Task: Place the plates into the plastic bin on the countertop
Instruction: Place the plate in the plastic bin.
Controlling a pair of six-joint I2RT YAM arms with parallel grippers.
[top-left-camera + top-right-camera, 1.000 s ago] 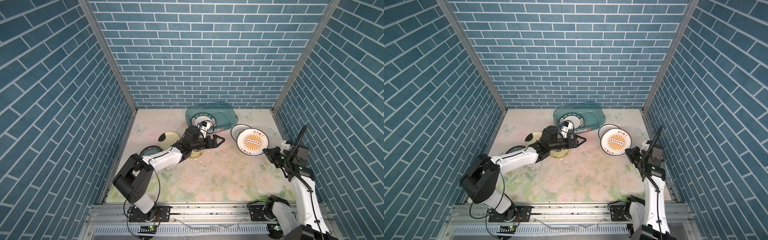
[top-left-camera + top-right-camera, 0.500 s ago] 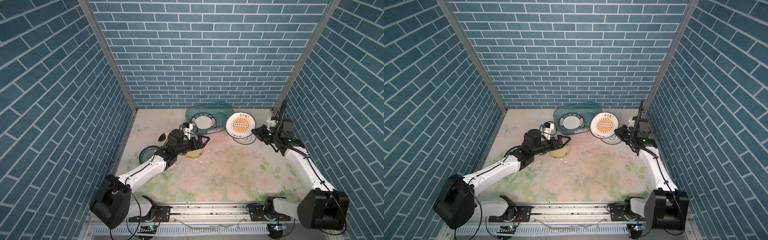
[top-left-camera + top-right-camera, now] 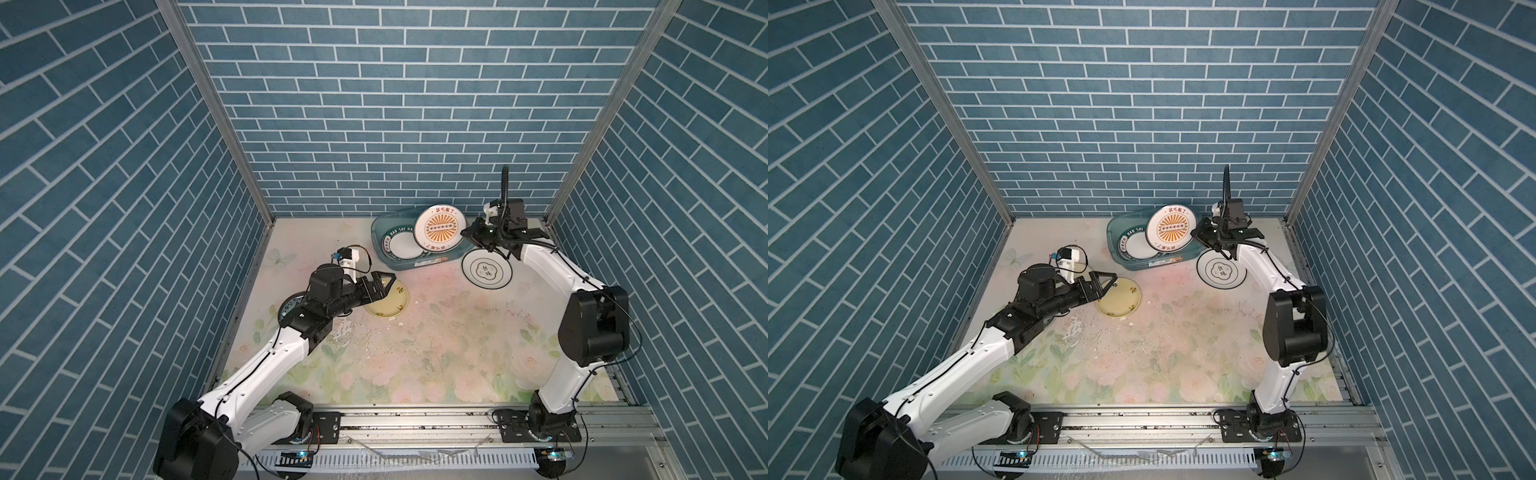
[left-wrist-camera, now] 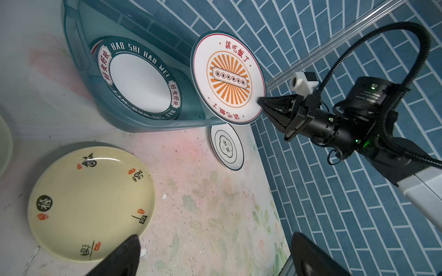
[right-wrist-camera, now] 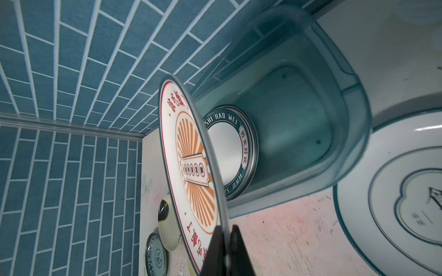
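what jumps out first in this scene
The orange sunburst plate stands out, pinched at its rim by the right pincer and tilted over the teal bin at the back. Next, the open left pincer hovers over a pale yellow plate on the floral countertop.

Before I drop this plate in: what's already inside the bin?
A green-rimmed plate lies in the bin, seemingly atop others; how many is hidden. The remaining floor looks bare, though the sunburst plate in the right hand blocks part.
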